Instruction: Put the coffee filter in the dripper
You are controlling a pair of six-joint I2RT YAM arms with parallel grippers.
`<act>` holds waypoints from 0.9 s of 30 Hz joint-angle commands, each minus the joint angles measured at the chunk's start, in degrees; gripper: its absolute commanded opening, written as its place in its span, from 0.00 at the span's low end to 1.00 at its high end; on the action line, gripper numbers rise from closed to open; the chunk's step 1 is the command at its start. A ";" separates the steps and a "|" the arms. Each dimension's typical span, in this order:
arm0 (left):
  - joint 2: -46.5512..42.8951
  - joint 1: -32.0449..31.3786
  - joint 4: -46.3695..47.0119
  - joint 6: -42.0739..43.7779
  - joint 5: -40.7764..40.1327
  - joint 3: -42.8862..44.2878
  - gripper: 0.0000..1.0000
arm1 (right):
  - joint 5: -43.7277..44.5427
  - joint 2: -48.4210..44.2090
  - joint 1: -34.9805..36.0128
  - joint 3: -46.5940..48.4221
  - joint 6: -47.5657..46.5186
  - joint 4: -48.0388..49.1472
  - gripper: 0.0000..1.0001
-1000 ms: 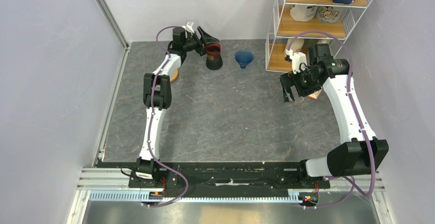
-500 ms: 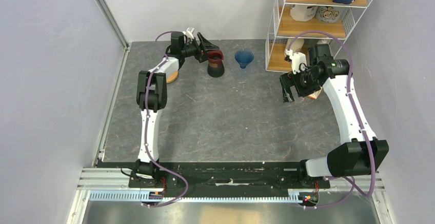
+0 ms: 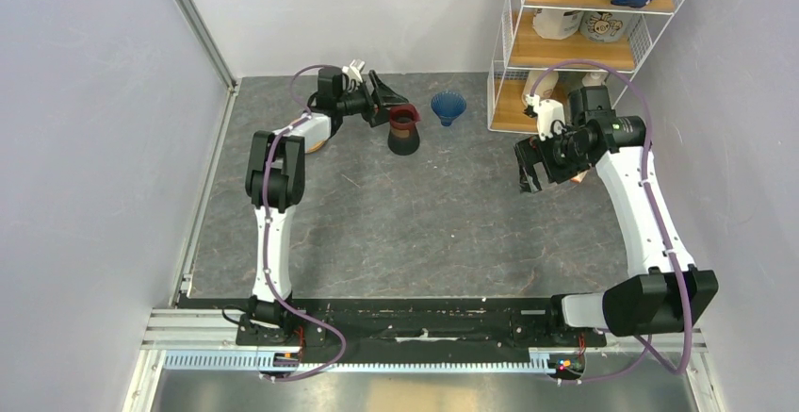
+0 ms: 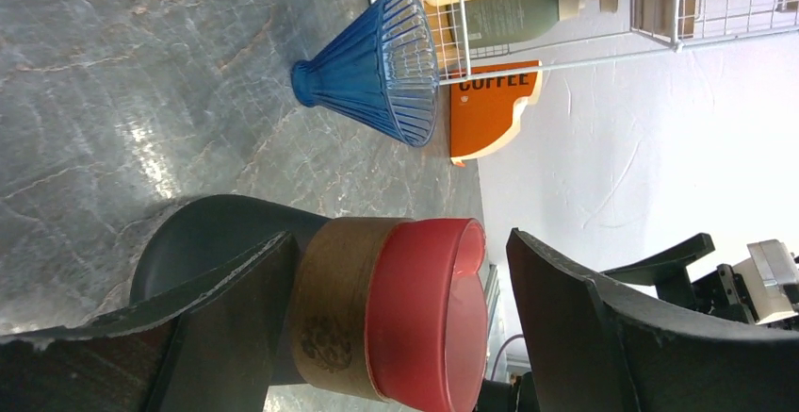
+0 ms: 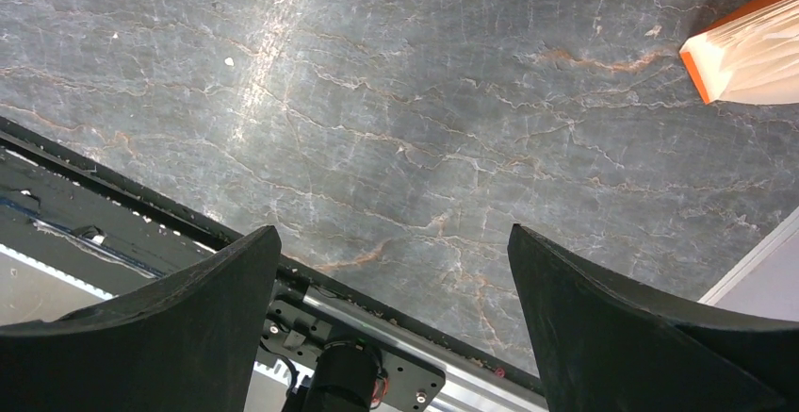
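Observation:
The dark-blue ribbed dripper (image 3: 448,107) stands at the back of the table and also shows in the left wrist view (image 4: 377,54). My left gripper (image 3: 394,113) is open around the red-and-black flared vessel (image 3: 403,132). In the left wrist view, one finger (image 4: 236,308) lies against the vessel's brown collar (image 4: 339,308) and the other finger stands apart from its red rim. My right gripper (image 3: 529,167) is open and empty above bare table (image 5: 396,233). Pleated white paper, the coffee filter (image 5: 758,58), sits in an orange holder at the top-right corner of the right wrist view.
A white wire shelf rack (image 3: 584,49) with bottles and a bag stands at the back right. An orange COFFEE sign (image 4: 490,110) leans by its foot. A flat orange ring (image 3: 321,140) lies partly under my left arm. Grey walls close both sides.
My left gripper has moved nearer, and the red-and-black vessel has shifted with it. The right arm has barely moved.

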 commanded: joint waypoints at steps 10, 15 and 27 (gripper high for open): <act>-1.50 -3.13 7.57 -1.06 6.39 0.90 0.94 | -0.91 -3.90 0.24 -1.14 -0.07 -0.96 0.99; -3.81 -4.48 7.64 -0.20 7.39 -1.60 0.95 | -0.59 -4.82 0.21 -1.84 -0.11 -0.89 0.99; -11.96 -6.48 10.50 -0.40 6.73 -14.93 0.96 | -1.25 -5.07 0.22 -2.91 -0.33 -0.79 0.99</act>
